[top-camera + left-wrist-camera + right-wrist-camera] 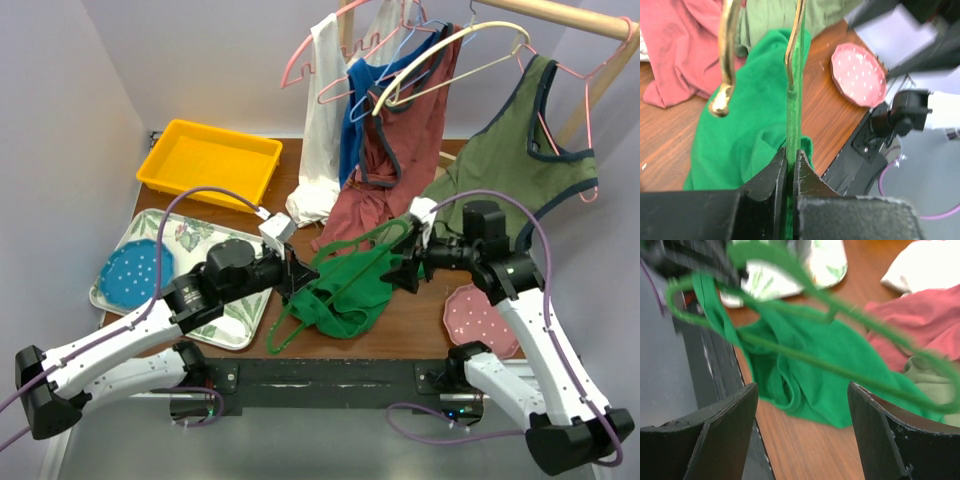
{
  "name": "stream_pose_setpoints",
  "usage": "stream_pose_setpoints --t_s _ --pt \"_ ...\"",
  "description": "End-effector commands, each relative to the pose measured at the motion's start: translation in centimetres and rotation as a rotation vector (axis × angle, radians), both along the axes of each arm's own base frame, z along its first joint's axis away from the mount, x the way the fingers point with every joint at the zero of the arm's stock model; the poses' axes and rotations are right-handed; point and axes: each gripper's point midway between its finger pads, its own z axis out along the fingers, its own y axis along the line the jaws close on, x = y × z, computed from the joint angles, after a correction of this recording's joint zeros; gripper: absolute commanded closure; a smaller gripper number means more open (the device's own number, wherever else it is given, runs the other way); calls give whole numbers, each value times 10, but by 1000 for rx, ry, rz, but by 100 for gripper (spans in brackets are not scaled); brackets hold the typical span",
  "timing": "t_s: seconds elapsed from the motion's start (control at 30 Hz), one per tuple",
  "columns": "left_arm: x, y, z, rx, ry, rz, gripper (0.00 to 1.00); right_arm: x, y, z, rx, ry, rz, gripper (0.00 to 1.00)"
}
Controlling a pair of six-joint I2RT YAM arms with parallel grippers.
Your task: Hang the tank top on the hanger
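The bright green tank top [352, 290] lies crumpled on the wooden table near the front edge. The thin dark-green hanger [360, 241] lies slanted over it. My left gripper [297, 278] is shut on the hanger's green neck [791, 125], just below its gold metal hook [726, 60], with the tank top [745, 135] beneath. My right gripper [411, 263] is open and empty at the right end of the hanger. In the right wrist view the hanger wire [805, 356] crosses above the tank top [825, 345], ahead of my open right gripper [802, 390].
A yellow bin [210, 160] and a floral tray [175, 232] holding a blue plate [135, 272] stand at the left. A pink plate [480, 320] lies at the front right. A rust-red top [400, 150], an olive top [510, 150] and a white garment [320, 120] hang behind.
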Motion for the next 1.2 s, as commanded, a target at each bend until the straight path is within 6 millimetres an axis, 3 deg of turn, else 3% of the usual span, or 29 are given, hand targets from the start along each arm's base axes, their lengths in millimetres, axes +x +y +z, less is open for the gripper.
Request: stream_pose_setpoints --t_s 0.0,0.5,0.9,1.17 --pt "11 -2 32 -146 -41 73 100 -15 -8 -48 -228 -73 115 25" --pt "14 23 33 -208 -40 190 100 -24 -2 -117 -525 -169 364 27" --pt "16 46 31 -194 -72 270 100 -32 24 -142 -584 -181 487 27" --pt "14 50 27 -184 -86 266 100 -13 62 -142 -538 -189 445 27"
